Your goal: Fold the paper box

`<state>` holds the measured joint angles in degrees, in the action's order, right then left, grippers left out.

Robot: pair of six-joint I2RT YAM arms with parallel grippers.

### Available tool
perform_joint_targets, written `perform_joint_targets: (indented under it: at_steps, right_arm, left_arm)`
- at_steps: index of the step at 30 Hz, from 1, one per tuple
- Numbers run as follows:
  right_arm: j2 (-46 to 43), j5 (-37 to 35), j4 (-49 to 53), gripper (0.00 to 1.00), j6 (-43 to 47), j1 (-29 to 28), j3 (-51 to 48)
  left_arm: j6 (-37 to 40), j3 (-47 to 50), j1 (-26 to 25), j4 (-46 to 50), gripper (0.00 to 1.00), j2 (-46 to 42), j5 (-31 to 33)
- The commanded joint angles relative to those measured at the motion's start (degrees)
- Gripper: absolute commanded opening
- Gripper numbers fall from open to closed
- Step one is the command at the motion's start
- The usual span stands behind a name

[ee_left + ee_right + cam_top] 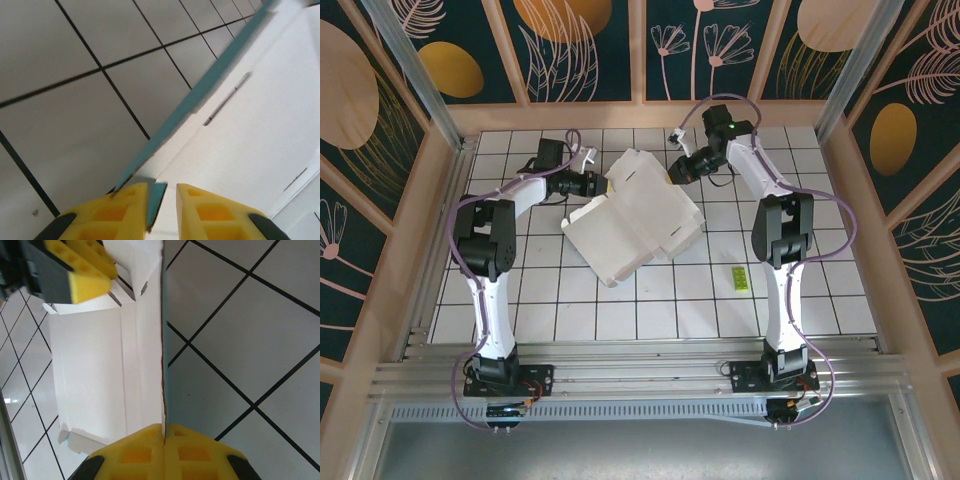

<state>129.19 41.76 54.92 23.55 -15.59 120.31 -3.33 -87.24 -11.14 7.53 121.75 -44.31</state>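
At the middle of the tiled table [580,320] the paper box [635,215] lies partly unfolded, white side up and turned at a slant to the tile lines. Its far left flap stands raised, and so does its far right edge, with the teal underside showing along both.

The left gripper [592,183] reaches in from the left at the raised flap. In the left wrist view the flap's teal corner sits between the 2 yellow pads [125,212], against 1 of them, with a thin gap to the other. The jaws stand slightly parted around the card, not clamped.

The right gripper [677,170] comes in from the far right. In its wrist view the 2 pads are pressed together on the upright card edge, holding it firmly.

Bare tiles lie open on the near side of the box and out to the left and right walls. 1 small yellow-green slip [741,277] rests near the right arm, well apart from the box.
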Motion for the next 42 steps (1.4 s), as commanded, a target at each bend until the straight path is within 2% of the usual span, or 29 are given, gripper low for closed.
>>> perform_joint_targets:
  at_steps: [1, 9, 10, 12, 14, 17, 19, 22, 26, 39, 42]
  right_arm:
    - [-0.51, -0.45, -2.53, 0.0, -2.01, -0.67, -1.53]
    - [-0.84, -1.98, -3.39, 0.0, -2.72, -1.01, -1.95]
    - [-1.03, -2.03, -3.42, 0.0, -2.69, -1.01, -2.08]
    - [-1.37, -2.38, -3.8, 0.0, -2.72, -1.0, -2.63]
    - [-1.41, -2.54, -3.85, 0.01, -2.72, -1.02, -2.86]
    - [-1.39, -2.25, -3.85, 0.01, -2.73, -0.95, -2.82]
    - [-1.33, -2.28, -3.98, 0.01, -2.86, -1.08, -2.97]
    - [-1.3, -2.21, -4.01, 0.01, -2.89, -1.18, -2.9]
    - [-1.3, -2.38, -3.85, 0.01, -2.77, -1.19, -2.95]
    - [-1.39, -2.56, -3.94, 0.01, -2.89, -1.18, -2.88]
    - [-1.39, -2.72, -4.03, 0.01, -2.98, -1.15, -2.83]
  left_arm:
    - [5.39, 1.27, -2.76, -0.85, 0.22, -4.8, 5.35]
    - [7.04, -1.64, -5.55, 4.29, 0.21, -0.54, 8.89]
    - [6.18, -0.93, -5.5, 3.6, 0.26, -1.02, 10.5]
    - [5.14, 1.5, -5.53, 1.13, 0.45, -3.14, 13.34]
    - [4.25, 3.34, -5.46, -0.48, 0.5, -5.68, 17.52]
    - [4.66, 1.99, -5.15, 2.35, 0.49, -6.22, 22.13]
    - [6.17, -1.42, -4.72, 7.58, 0.49, -4.13, 22.75]
    - [8.27, -7.08, -4.42, 15.08, 0.48, -0.14, 22.3]
    - [8.56, -11.84, -4.13, 19.83, 0.48, 3.22, 20.13]
    - [8.99, -15.59, -4.16, 23.49, 0.44, 7.08, 15.31]
    - [8.97, -15.34, -4.16, 23.19, 0.37, 7.27, 14.91]
